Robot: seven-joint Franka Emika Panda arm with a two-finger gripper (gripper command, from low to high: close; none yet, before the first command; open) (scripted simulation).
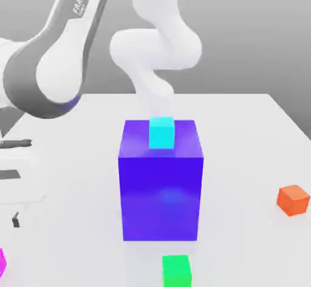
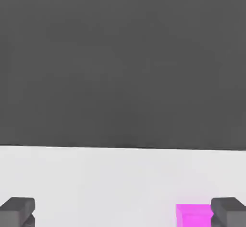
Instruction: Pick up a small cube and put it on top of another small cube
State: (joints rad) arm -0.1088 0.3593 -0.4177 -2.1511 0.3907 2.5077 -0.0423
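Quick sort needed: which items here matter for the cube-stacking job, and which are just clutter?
Job items:
- pink cube, beside one finger of the open claw
- green cube, on the table

Clutter:
- big blue block
- cyan cube, sitting on top of the blue block
- orange cube, at the exterior view's right

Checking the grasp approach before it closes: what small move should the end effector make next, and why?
Probably shift sideways to centre the small magenta-pink cube between the fingers: the end effector is open, but the cube sits right beside one dark finger, far from the other.
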